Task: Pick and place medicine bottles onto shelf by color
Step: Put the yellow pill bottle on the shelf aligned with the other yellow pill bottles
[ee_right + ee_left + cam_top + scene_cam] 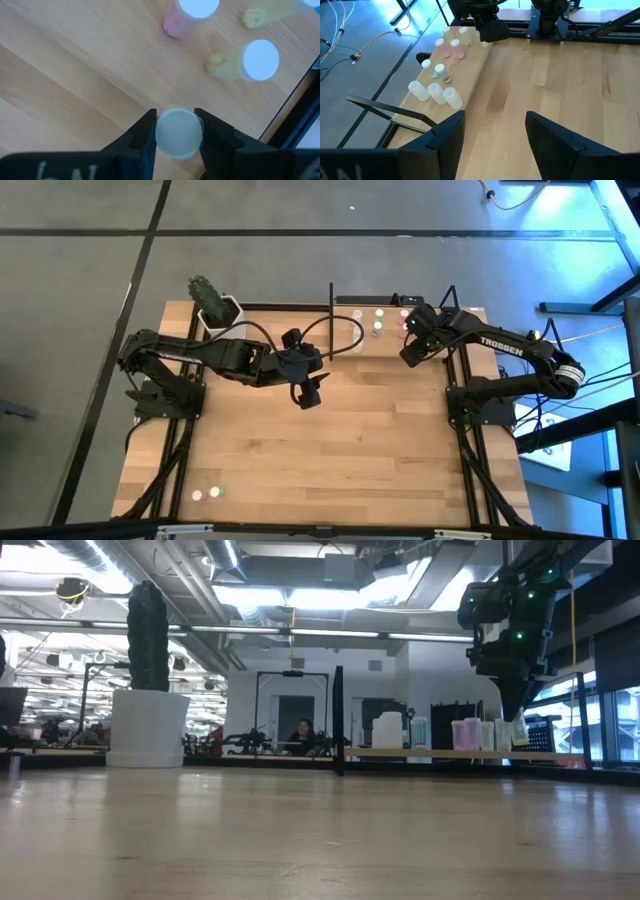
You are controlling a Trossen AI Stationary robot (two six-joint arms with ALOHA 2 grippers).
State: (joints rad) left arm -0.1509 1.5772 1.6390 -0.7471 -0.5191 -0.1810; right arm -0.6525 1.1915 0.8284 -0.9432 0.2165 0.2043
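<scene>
**Right gripper holds a small bottle over the shelf**

The big wooden table [330, 450] fills the middle of the high view, with 1 dark arm on each side. The shelf [345, 330], a light-wood board with thin black posts, sits at the far edge of the table. A white plant pot [218, 312] with a green cactus stands near the far left corner.

The right arm reaches in from its base and bends toward the shelf. The right gripper [176, 132] points down over the shelf's right end, and its 2 fingers are closed on a small bottle [175, 134] with a whitish cap.

The left arm stretches across to the middle of the table. The left gripper [495, 132] hangs over bare wood near the shelf, fingers about half open, with nothing in them.

The medicine bottles on the shelf [442, 60] stand in little groups: 3 all-white ones, 2 greenish ones, some pink ones and some yellowish ones. All have pale round caps.

2 more tiny bottles [206, 493] sit at the near left corner of the table, well apart from the shelf.
</scene>
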